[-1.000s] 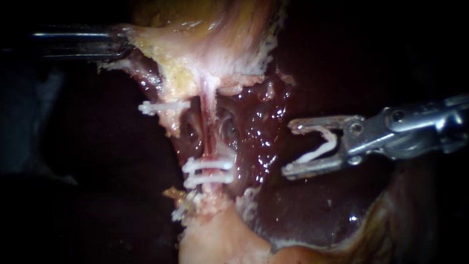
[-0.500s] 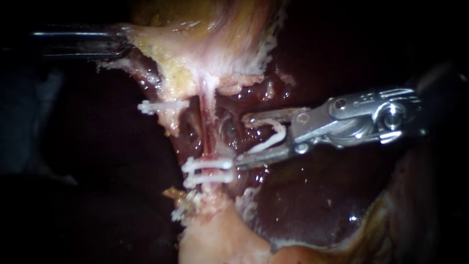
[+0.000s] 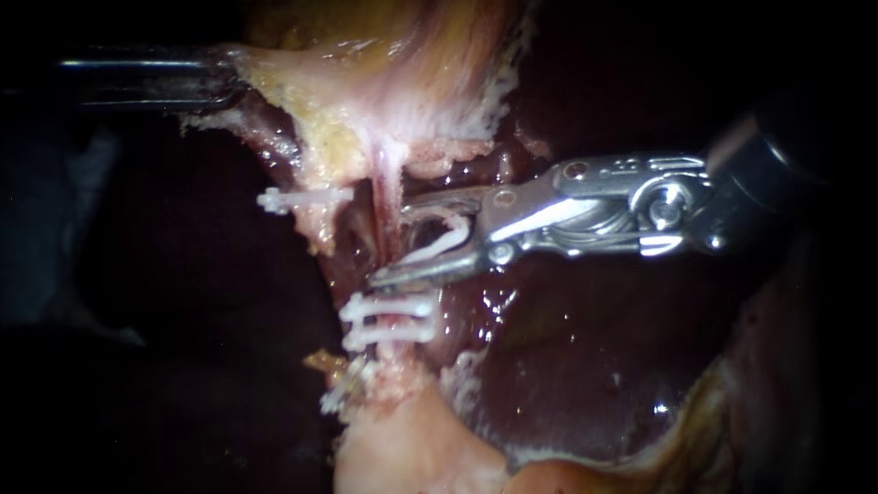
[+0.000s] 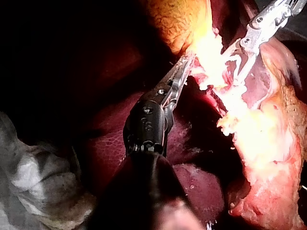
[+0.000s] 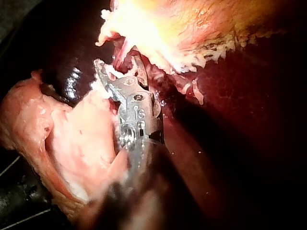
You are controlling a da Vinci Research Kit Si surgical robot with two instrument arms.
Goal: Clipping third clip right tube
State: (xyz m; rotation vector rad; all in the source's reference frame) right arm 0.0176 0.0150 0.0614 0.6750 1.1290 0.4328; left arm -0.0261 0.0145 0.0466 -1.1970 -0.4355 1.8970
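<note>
**Clip-laden claw straddles the right tube above two seated clips**

The right tube (image 3: 388,183) runs as a thin pink strand down the middle of the endoscope view, from the pale tissue (image 3: 366,82) above to a pale stump (image 3: 402,439) below. Two white seated clips (image 3: 389,308) cross it low down, one just under the other and close together. Just above them is the right instrument (image 3: 390,237), coming in from the right with its claw at the tube. The claw stands wide apart. A white loaded clip (image 3: 445,240), itself spread in a curve, sits between the two halves and touches both. The lower half's tip crosses the tube just over the upper seated clip, and the upper half's tip reaches the tube higher up. The strand therefore lies at the claw's mouth, not yet pinched. In the right wrist view the same spread claw points into bright tissue, with a pale flap (image 5: 81,143) lying beside its shaft.

To the tube's left a lone clip (image 3: 306,198) sits across a ragged pale strand. The left instrument (image 4: 186,64) enters the endoscope view from the left, near the top. In the left wrist view its claw is closed narrowly on the edge of the pale tissue. Dark, wet liver (image 3: 567,366) lies around the tube and clips.
</note>
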